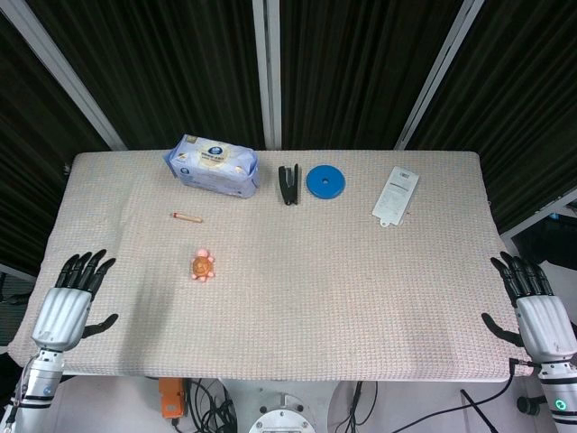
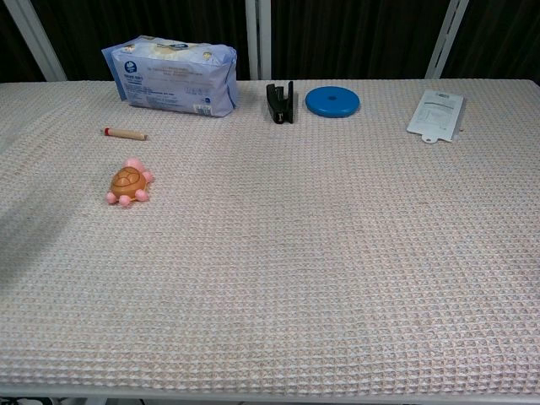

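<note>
Left hand (image 1: 68, 298) at lower left, fingers spread, held nothing, right hand (image 1: 532, 302) at lower right likewise, toy turtle (image 1: 202, 267) lay left of centre on the surface (image 1: 361, 298), nearest the left hand

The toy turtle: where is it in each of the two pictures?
Head view: the turtle lies left of the middle, nearest the left hand.
Chest view: the turtle lies at the left, about halfway up.
Shared landmark: the small wooden stick lies just beyond it in both.
</note>
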